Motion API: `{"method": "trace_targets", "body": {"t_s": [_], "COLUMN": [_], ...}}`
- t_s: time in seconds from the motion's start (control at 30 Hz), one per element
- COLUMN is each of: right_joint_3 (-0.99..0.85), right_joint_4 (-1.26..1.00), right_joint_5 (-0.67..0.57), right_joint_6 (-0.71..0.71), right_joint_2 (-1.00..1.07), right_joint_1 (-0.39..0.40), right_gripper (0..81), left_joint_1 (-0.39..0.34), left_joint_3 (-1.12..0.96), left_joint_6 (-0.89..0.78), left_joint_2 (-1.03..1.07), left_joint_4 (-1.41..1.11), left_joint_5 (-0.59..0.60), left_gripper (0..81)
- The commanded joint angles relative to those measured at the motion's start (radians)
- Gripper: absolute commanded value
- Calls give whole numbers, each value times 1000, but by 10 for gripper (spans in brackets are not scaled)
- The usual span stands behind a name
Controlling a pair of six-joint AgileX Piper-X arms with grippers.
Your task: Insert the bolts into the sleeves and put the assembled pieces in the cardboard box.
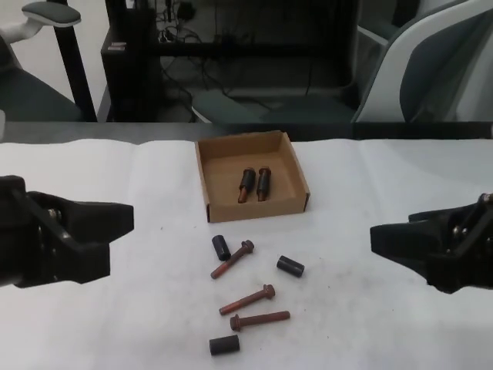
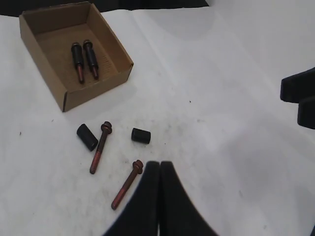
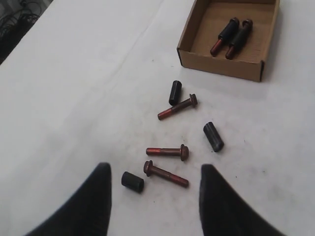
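Loose bolts [image 1: 245, 299] and sleeves [image 1: 290, 266] on worktop [image 1: 370, 324], between the end effectors, apart from both.
Left end effector [image 2: 158, 165] pressed together; right end effector [image 3: 155, 167] spread; both point at the parts.

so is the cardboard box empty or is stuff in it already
Not empty. The cardboard box holds two bolts in black sleeves, lying side by side on its floor.

3 bolts [image 1: 233, 260], 3 sleeves [image 1: 290, 266] loose beside cardboard box [image 1: 254, 206] with 2 assembled pieces [image 1: 247, 183]
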Motion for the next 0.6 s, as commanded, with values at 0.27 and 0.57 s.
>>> {"method": "trace_targets", "body": {"t_s": [0.27,0.57], "right_joint_3": [0,0], "right_joint_4": [-9,-9], "right_joint_5": [0,0], "right_joint_6": [-17,-17], "right_joint_2": [24,24], "right_joint_1": [2,2], "right_gripper": [539,539], "left_joint_1": [0,0], "left_joint_3": [-2,-5], "left_joint_6": [224,382], "left_joint_2": [24,147], "left_joint_4": [42,107], "left_joint_5": [155,182], "left_gripper": [3,700]}}
